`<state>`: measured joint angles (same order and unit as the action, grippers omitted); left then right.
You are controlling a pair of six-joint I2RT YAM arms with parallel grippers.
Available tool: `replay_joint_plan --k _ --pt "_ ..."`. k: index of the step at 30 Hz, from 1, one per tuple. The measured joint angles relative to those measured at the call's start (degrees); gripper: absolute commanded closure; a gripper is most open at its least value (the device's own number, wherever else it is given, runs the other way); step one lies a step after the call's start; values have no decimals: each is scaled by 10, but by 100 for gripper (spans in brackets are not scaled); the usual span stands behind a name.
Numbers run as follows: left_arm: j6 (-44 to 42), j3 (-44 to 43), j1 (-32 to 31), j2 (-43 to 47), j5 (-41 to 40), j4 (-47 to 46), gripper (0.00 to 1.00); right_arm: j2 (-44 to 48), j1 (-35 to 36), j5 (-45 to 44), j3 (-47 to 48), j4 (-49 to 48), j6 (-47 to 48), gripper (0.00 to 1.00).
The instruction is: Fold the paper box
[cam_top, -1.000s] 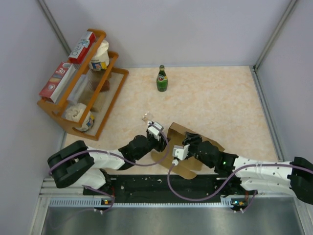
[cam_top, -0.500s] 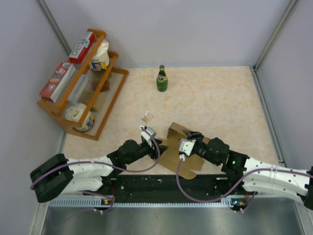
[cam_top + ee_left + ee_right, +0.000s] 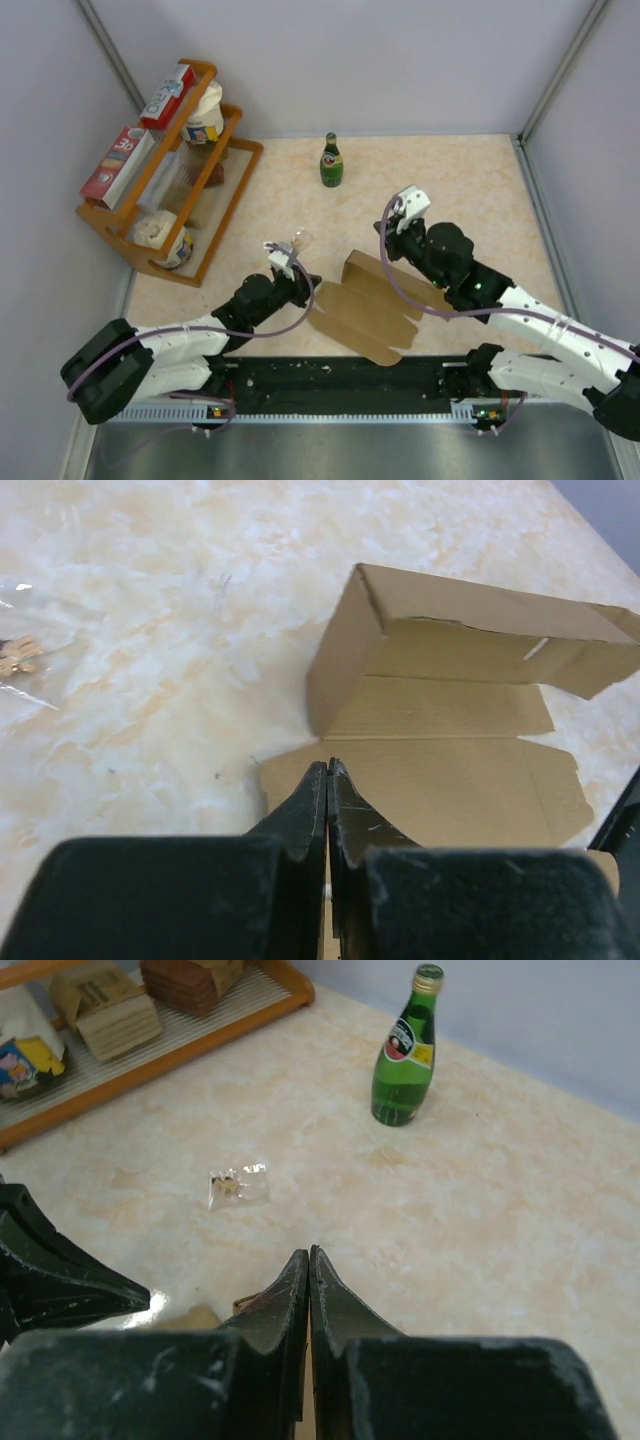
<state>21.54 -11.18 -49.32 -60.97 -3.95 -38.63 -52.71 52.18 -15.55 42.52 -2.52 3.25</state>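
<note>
The top camera looks down from behind over the whole worktop [image 3: 450,180]. The left wrist sits low, close to the paper box [image 3: 430,780], and the right wrist faces the green bottle [image 3: 405,1060] (both also seen from above).

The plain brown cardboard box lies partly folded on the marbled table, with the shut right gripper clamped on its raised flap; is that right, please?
Not quite: the right gripper is shut on nothing, apart from the plain brown cardboard box, as the top external view shows. The box does lie partly folded on the marbled table.
</note>
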Motion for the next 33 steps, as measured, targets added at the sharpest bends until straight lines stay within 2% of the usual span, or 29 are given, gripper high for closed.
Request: replay_joint_plan --k 4,10,15,19,27,33 --pt "24 -9 41 -50 50 -26 100 -16 -64 34 14 31 -84 100" --pt "35 -42 43 -117 121 -67 100 -31 -67 42 -5 63 -143 100" --pt "39 -49 43 -127 143 -85 100 -56 -67 36 -5 101 -178 98" --pt "39 -49 44 -128 150 -85 100 -94 -67 10 17 156 -219 100" --pt "39 -50 44 -139 156 -87 100 -143 -67 -10 57 201 -228 100" --pt "38 -61 44 -147 168 -88 100 -163 -67 28 72 212 -224 100"
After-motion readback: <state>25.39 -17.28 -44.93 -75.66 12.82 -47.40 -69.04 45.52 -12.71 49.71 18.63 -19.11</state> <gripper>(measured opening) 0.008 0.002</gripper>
